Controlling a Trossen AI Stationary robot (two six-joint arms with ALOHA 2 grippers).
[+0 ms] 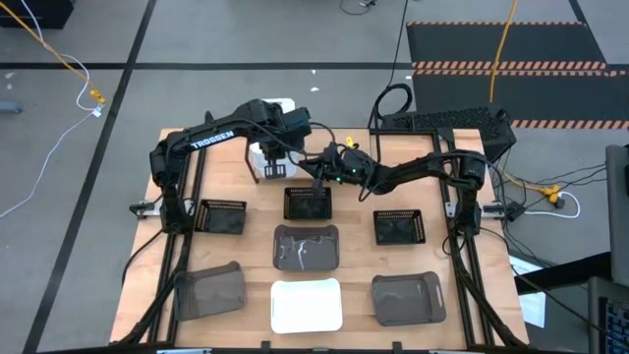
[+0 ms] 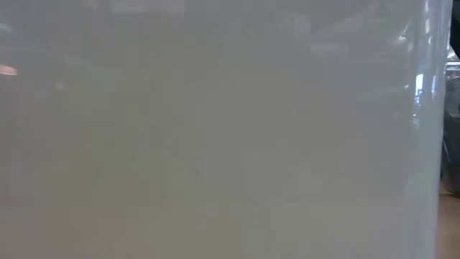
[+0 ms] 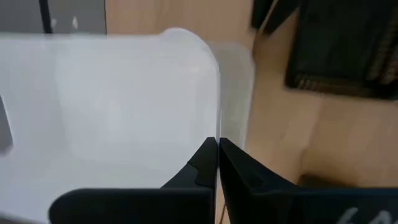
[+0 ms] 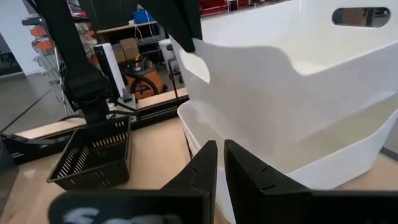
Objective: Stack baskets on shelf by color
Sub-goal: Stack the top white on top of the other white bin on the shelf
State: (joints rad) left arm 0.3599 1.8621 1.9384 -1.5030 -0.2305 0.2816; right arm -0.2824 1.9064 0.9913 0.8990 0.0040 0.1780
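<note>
Looking down from above, found both arms reaching to the far middle of the table. Saw the left gripper with its fingers pinched tight on the thin side wall of a tilted white basket. Saw that basket hanging slanted, half inside a lower white basket that sat flat on the wood. Spotted the right gripper just beside the lower one, fingers almost pressed together with only a thin crack between, and nothing clearly held there.

Judged the step in hand as nesting white into white. Guessed the next move called for tipping the held basket level, pushing it down until it sat snug, and then letting go. Counted a third white basket waiting alone at the near edge, well apart from the pair. Noted the black mesh baskets and the grey see-through baskets lying single, not yet stacked. Could not make out the shelf for sure.

Read "TROSSEN" in white letters on the left arm. Found no other words to read. Got only a pale blur from the low view.
</note>
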